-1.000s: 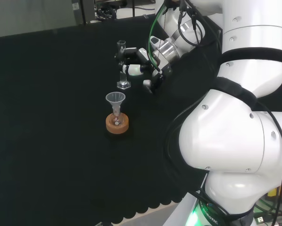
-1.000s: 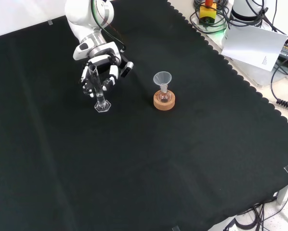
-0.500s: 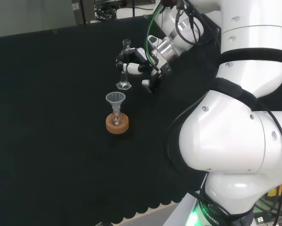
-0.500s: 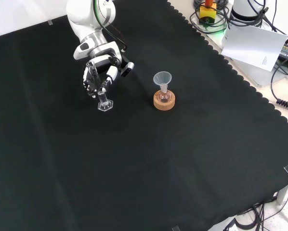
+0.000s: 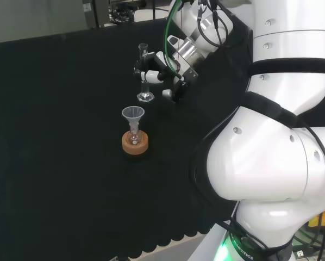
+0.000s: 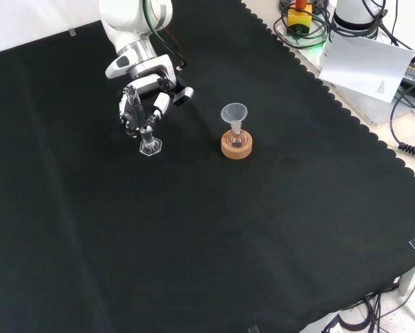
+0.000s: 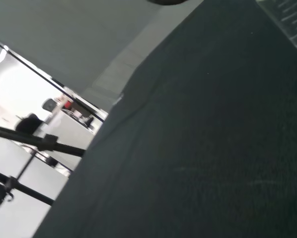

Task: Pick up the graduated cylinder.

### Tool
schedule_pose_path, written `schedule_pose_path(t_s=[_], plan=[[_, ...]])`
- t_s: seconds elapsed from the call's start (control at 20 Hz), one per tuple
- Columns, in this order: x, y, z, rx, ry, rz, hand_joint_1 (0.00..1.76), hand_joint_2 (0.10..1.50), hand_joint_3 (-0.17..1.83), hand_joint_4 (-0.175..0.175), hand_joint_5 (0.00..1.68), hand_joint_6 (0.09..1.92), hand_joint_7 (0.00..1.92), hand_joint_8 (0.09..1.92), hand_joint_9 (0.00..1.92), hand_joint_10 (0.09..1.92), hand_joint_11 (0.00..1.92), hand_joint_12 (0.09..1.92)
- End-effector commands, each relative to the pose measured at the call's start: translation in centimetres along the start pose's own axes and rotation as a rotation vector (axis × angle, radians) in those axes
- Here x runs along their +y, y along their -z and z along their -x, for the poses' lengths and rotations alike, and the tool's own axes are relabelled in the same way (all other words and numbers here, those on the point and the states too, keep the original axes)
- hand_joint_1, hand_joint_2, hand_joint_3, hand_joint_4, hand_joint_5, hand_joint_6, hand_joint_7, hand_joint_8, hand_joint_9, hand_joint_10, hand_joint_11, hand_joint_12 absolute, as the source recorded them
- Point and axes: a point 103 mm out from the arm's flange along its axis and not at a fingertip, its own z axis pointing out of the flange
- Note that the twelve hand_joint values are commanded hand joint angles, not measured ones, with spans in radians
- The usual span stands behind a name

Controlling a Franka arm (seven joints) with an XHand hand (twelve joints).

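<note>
Clear glass graduated cylinder [image 5: 144, 73] — matt cloth [image 6: 193, 229].

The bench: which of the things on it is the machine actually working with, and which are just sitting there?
In use:
- graduated cylinder
- hand, fingers curled round the cylinder

Just sitting there:
- funnel
- small flask under it
- cork ring
- black cloth

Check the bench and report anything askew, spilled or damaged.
Nothing stands out. The hand has its fingers curled round the upright cylinder. The funnel sits upright in the flask on its cork stand. No spill shows.
</note>
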Motion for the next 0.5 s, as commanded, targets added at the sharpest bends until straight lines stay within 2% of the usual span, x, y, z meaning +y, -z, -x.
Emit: schedule_pose_path(t_s=[0.05,0.2,0.5], plan=[[-0.6,1.1,-1.0,-0.13,-0.004,-0.063,1.25,1.07,0.0,-0.001,1.06,0.97,1.16,0.67,1.44,0.09,1.2,0.75],[-1.0,1.8,-1.7,-0.157,-0.006,-0.075,1.25,1.06,0.0,0.02,1.07,0.95,1.18,0.66,1.46,0.09,1.22,0.74],[-2.2,2.8,-2.7,-0.213,-0.016,-0.092,1.25,1.05,0.0,0.023,1.07,0.94,1.2,0.63,1.49,0.09,1.25,0.73]])
